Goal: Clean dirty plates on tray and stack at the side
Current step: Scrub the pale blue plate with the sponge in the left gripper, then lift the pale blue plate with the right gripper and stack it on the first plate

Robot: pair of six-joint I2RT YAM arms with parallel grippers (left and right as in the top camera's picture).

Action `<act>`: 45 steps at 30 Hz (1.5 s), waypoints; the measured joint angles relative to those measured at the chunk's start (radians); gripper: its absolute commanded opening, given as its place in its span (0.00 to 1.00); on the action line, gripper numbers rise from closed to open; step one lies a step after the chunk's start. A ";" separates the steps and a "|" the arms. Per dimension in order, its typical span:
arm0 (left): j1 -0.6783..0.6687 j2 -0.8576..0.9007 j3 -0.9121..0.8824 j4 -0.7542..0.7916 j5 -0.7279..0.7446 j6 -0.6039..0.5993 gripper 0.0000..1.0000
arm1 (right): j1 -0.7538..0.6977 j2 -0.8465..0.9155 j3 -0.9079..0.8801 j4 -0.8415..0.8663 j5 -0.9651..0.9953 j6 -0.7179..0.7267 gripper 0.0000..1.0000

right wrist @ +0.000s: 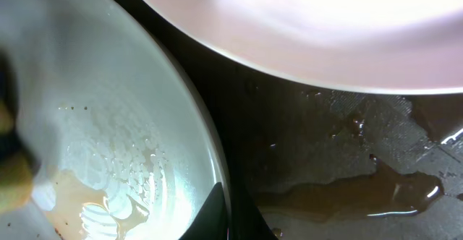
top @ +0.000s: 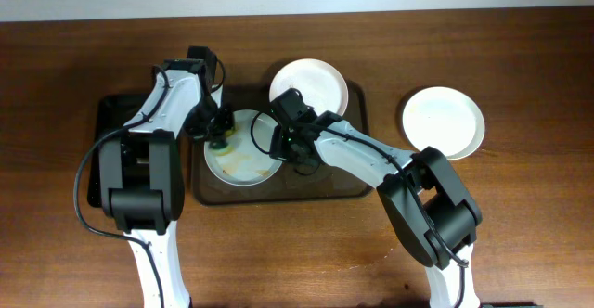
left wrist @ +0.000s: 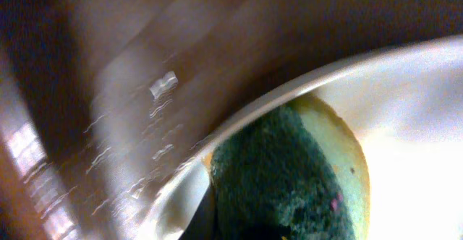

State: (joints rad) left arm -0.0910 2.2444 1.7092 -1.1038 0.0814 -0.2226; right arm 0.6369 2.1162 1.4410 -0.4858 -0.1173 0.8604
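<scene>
Overhead: the left pincer [top: 220, 140] grasps a sponge [top: 219, 146] on the pale blue-green plate [top: 243, 164], at nine o'clock on the brown tray [top: 278, 193], while the right pincer [top: 283, 148] is clenched on the plate's three o'clock rim. Left wrist, blurred: the sponge [left wrist: 289, 175] lies just inside the plate's rim. Right wrist: brown smears [right wrist: 108, 196] mark the plate, and a puddle [right wrist: 347, 189] lies on the tray.

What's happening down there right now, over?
Left gripper holding sponge on smeared plate. Right gripper at its rim. Puddle on tray; nothing blocking.
</scene>
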 measured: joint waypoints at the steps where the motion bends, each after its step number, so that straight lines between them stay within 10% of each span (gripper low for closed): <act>1: 0.000 0.001 0.000 -0.069 -0.060 -0.014 0.01 | 0.000 0.000 0.000 0.000 -0.002 0.000 0.04; 7: 0.007 0.021 -0.021 -0.211 0.120 0.242 0.01 | 0.003 0.000 0.000 -0.003 -0.038 -0.019 0.04; 14: 0.008 0.041 -0.041 0.064 0.517 0.360 0.01 | -0.003 0.002 0.000 -0.003 -0.057 -0.023 0.04; 23: 0.019 0.007 -0.010 -0.154 -0.028 0.061 0.01 | -0.005 0.004 0.000 0.000 -0.062 -0.023 0.04; 30: -0.026 0.052 -0.043 -0.167 0.446 0.475 0.01 | -0.005 0.004 0.000 -0.002 -0.061 -0.023 0.04; 34: -0.034 0.055 -0.048 0.037 0.554 0.386 0.01 | -0.015 0.004 0.000 0.001 -0.058 -0.021 0.04; 40: 0.043 0.002 -0.005 0.016 0.093 0.078 0.01 | -0.015 0.004 0.000 0.001 -0.058 -0.022 0.04; 45: 0.040 0.027 -0.018 -0.253 0.089 0.171 0.01 | -0.012 0.004 0.000 -0.001 -0.085 -0.034 0.04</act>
State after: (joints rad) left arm -0.0509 2.2711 1.6913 -1.3563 0.1707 -0.0513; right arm 0.6250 2.1201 1.4410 -0.4866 -0.2028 0.8265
